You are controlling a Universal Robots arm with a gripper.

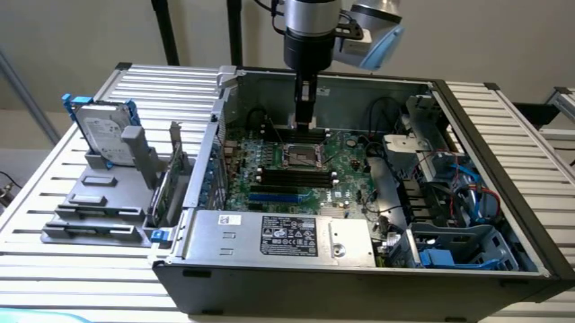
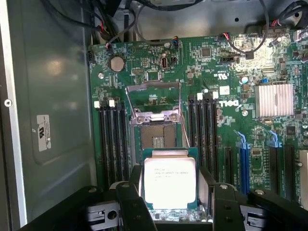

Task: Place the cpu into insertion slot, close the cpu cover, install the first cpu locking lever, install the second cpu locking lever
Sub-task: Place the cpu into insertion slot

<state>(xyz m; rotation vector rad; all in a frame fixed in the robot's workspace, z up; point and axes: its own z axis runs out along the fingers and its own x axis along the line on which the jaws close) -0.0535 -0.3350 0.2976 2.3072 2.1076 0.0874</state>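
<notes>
Hard drive (image 1: 101, 128) stood on the bench (image 1: 54, 269) at the exterior view's left. At upper centre the end effector (image 1: 306, 124) reached into the open case (image 1: 359, 282), clamped on the cpu (image 2: 169, 180) near the empty insertion slot (image 2: 156, 137); the cpu cover (image 2: 155, 117) stood raised. Likely hazard: a tilted or misrotated cpu would bend the slot's pins.

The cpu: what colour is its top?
The top of the cpu is silvery-grey, with a green border; the wrist view shows it best.
</notes>
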